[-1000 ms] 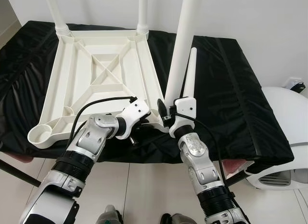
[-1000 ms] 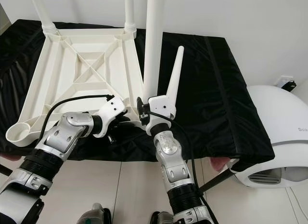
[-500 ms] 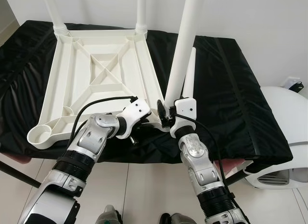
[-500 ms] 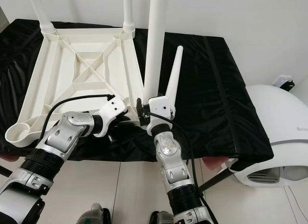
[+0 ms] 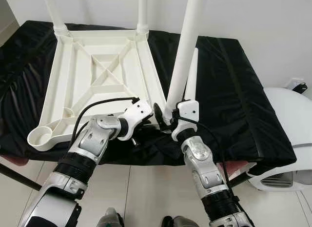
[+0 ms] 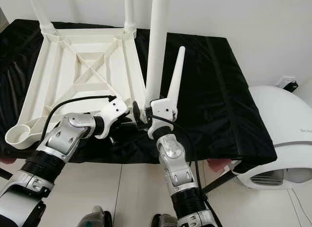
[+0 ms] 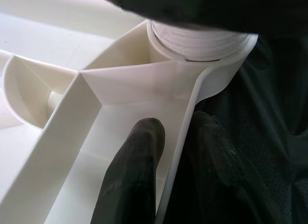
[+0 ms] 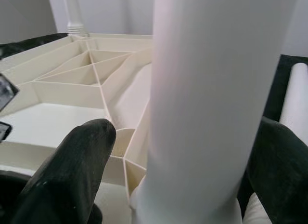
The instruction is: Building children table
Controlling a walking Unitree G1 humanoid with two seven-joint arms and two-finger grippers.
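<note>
The right gripper [image 8: 192,151] stood open around the upright leg [image 5: 184,56] at the near corner of the upturned tabletop [image 5: 97,75]; the left gripper [image 7: 175,161] pinched the tabletop's rim beside it.

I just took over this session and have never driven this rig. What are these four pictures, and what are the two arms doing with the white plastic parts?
The two wide pictures come from the robot's head, looking down. The other two are cameras on the wrists, looking along each gripper's black fingers.

On the black-covered bench lies a white children's table top, upside down, ribs showing. Two legs stand screwed in at its far corners.

The left gripper pinches the table top's near rim, one finger on each side of it, beside the corner socket. The right gripper has its fingers on either side of an upright white leg standing in that socket. A spare leg lies on the cloth to the right of it.
</note>
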